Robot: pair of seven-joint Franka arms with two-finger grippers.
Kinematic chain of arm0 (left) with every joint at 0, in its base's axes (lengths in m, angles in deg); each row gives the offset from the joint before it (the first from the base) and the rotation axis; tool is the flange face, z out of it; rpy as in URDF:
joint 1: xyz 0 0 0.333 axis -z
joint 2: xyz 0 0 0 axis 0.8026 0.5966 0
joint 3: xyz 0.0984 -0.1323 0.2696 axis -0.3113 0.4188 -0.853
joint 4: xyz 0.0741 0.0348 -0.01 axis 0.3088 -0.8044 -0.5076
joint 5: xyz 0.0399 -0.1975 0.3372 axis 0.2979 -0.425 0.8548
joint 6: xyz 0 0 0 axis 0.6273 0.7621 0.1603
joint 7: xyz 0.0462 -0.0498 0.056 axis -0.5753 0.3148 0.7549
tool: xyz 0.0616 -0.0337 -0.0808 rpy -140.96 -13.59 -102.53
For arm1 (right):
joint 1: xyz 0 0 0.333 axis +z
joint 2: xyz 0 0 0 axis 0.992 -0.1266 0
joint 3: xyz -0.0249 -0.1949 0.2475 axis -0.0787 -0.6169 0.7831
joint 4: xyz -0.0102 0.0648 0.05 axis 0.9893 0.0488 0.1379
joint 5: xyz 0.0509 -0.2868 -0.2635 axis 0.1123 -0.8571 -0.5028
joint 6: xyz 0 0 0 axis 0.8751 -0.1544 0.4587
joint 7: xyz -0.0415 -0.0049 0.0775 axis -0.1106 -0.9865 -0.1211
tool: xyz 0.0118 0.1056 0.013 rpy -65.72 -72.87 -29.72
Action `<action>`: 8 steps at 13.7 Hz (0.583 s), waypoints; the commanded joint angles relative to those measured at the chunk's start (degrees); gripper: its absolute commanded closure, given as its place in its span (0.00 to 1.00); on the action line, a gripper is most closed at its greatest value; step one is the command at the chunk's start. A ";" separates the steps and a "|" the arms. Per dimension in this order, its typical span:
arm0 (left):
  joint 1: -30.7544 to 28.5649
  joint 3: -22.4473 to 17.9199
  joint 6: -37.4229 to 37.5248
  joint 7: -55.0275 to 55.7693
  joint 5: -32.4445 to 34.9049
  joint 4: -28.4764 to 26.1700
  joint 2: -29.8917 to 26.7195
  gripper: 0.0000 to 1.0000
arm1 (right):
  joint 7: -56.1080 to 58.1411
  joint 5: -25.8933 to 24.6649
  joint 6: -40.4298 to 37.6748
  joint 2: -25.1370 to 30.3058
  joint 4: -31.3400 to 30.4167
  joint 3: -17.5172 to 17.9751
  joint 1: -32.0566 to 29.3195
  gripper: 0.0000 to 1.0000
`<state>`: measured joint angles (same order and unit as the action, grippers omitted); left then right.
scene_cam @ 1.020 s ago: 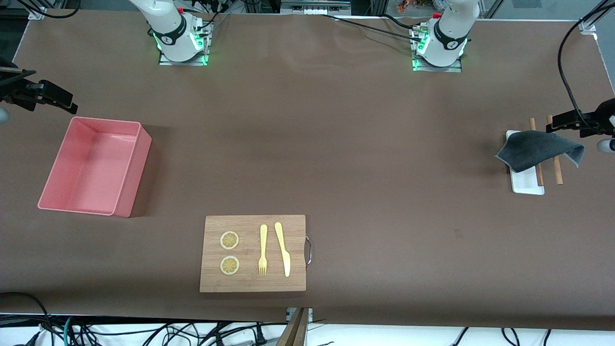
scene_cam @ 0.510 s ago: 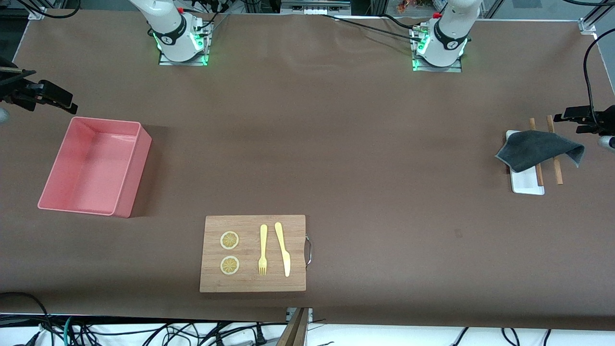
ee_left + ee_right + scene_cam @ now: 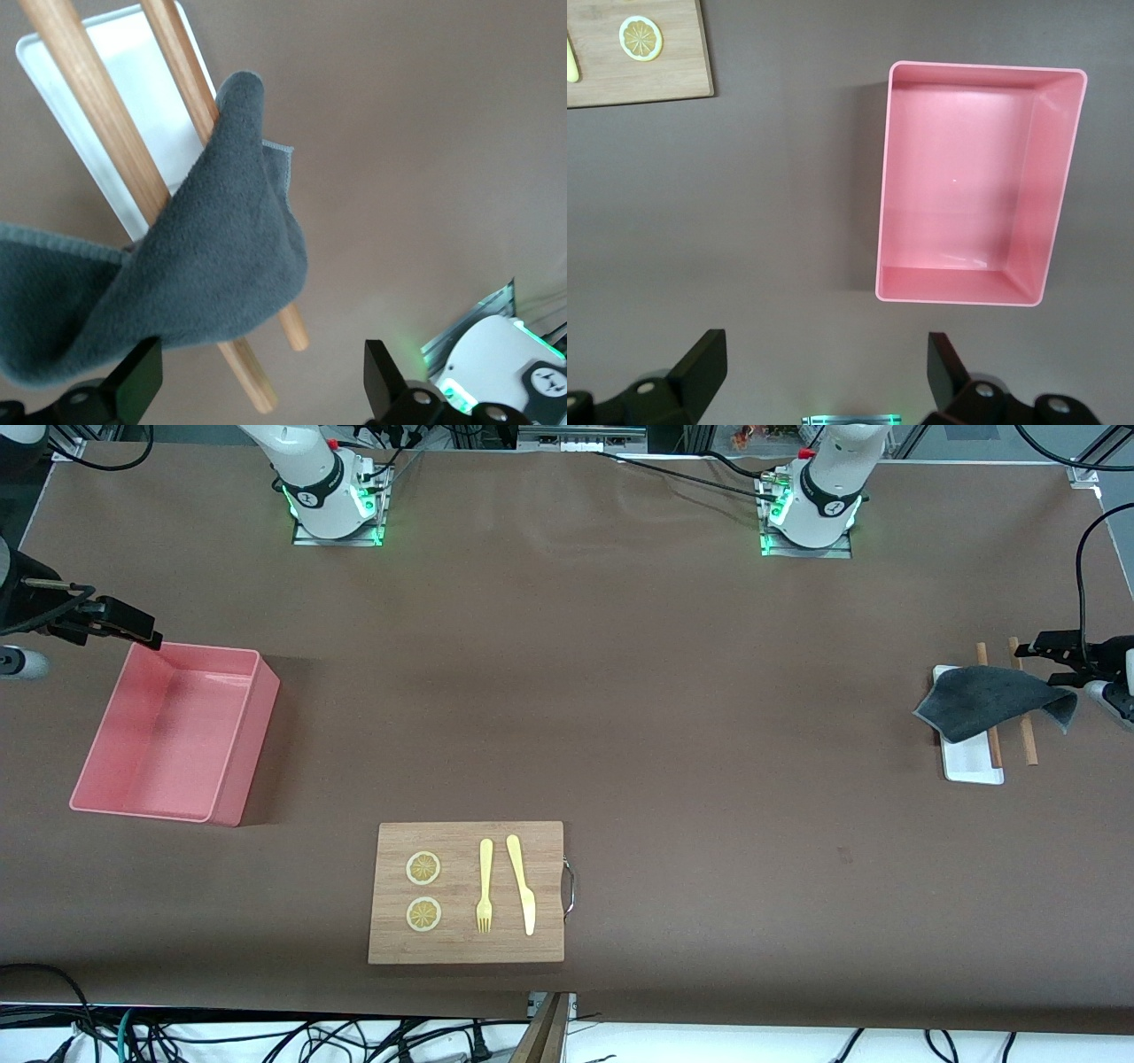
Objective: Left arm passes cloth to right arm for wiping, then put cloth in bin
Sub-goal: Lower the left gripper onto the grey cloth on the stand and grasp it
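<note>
Wrist views show left claw (image 3: 257,381) wide over cloth (image 3: 204,266); right claw (image 3: 824,376) wide, bin (image 3: 970,292) right of centre. Both claws shifted since earlier.

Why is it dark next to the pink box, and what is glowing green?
Front view: the bin casts a shadow on the table, toward the middle; green lights glow at both arm bases. Right wrist view: the shadow lies beside one long bin wall.
</note>
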<state>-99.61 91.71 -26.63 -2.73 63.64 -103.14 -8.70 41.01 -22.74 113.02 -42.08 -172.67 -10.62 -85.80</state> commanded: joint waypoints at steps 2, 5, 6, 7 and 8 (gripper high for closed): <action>-0.18 0.51 -0.46 -3.85 2.11 1.56 1.50 0.00 | -0.44 0.75 -0.70 -1.47 0.88 0.01 0.43 0.00; 0.09 0.69 -0.37 -3.76 2.20 1.83 1.24 0.00 | -0.61 0.49 -3.23 -2.00 0.62 0.01 1.04 0.00; 0.09 1.04 -0.19 -3.76 2.20 1.92 1.06 0.00 | -0.70 0.40 -3.33 -2.00 0.71 0.01 1.13 0.00; 0.17 1.39 -0.11 -3.76 2.29 2.09 0.80 0.00 | -1.22 0.57 -3.16 -2.09 0.71 0.01 1.22 0.00; 0.52 1.48 0.07 -3.85 2.29 2.96 0.80 0.00 | -1.66 0.75 -2.98 -2.09 0.79 0.01 1.22 0.00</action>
<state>-99.49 92.61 -27.39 -5.26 64.56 -101.97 -7.68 40.76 -22.74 111.01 -44.19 -172.69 -10.59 -84.85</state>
